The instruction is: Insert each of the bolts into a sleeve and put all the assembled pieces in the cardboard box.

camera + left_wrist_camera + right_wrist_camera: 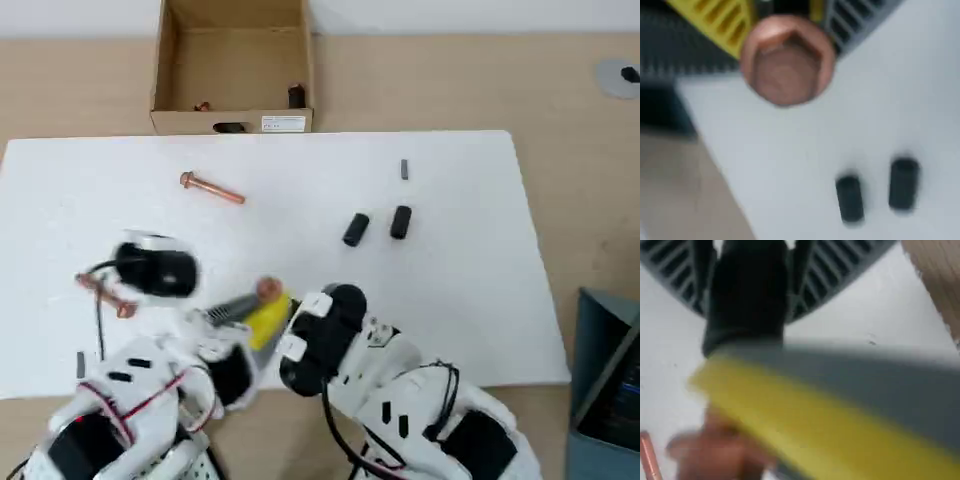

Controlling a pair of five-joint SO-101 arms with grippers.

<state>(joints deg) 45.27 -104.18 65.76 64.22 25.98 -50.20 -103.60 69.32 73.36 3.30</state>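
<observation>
Where the two arms meet at the near edge of the white mat (450,300), the left gripper (787,20) is clamped on a bolt (787,60). The copper hexagonal head faces the left wrist camera squarely, so the long axis runs along that line of sight and the shank is hidden behind the head. In the high view the head sits at the tip of the yellow finger (268,318).

The right gripper (752,285) is closed on a black sleeve (747,305). Its long axis runs straight out from between the jaws, and its free end lies close behind the left gripper's yellow finger. Whether bolt and sleeve touch cannot be told.

Both arms are folded low, with their wrists converging over the mat's near edge.

A second bolt (210,188) lies on the mat on a diagonal, head toward the left. A third bolt (105,295) lies beside the left arm. One spare sleeve (355,229) and another spare sleeve (400,221) lie near each other, apart. The cardboard box (230,122) stands beyond the mat's far edge.
</observation>
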